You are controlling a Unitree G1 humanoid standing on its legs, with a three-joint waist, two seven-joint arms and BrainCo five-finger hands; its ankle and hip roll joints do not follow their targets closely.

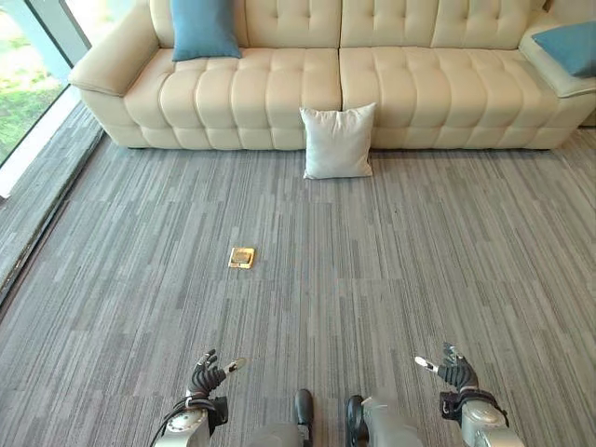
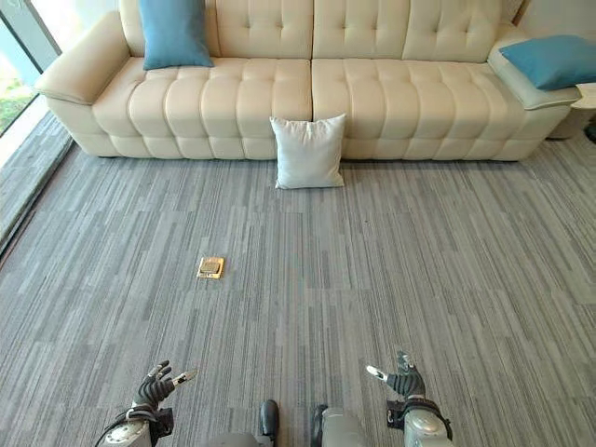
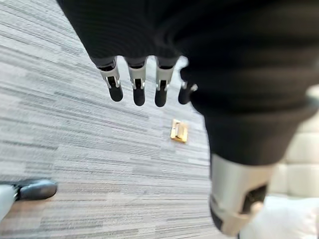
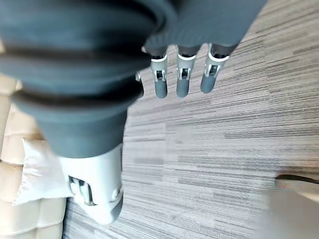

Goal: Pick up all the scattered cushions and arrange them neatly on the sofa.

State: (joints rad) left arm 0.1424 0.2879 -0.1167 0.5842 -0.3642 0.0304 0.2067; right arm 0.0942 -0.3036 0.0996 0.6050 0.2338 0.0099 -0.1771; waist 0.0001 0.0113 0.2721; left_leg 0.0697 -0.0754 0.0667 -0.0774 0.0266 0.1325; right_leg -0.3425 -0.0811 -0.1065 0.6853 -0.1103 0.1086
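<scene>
Left eye view: grey striped carpet (image 1: 391, 279) is filling most of the frame, cream tufted sofa (image 1: 279, 84) is running across 12 o'clock.

Cushions, biggest first:
- white cushion (image 1: 338, 141) is standing upright on the carpet, leaning against the sofa's front edge at about 12 o'clock, near the seam between the two seat sections.
- blue cushion (image 1: 204, 27) is sitting on the left seat, propped against the backrest, 11 o'clock.
- second blue cushion (image 1: 570, 45) is lying on the sofa's right armrest, 2 o'clock, partly cut off by the frame edge.

Small brass floor plate (image 1: 242, 257) is sitting flush in the carpet at about 8 o'clock of frame centre, well apart from the white cushion.

Left robot hand (image 1: 207, 376) is hanging at 7 o'clock over bare carpet, fingers spread apart and relaxed, holding nothing; its wrist view is showing the fingers (image 3: 138, 87) straight.

Right robot hand (image 1: 453, 371) is hanging at 5 o'clock, fingers likewise apart and empty, well clear of every cushion.
</scene>
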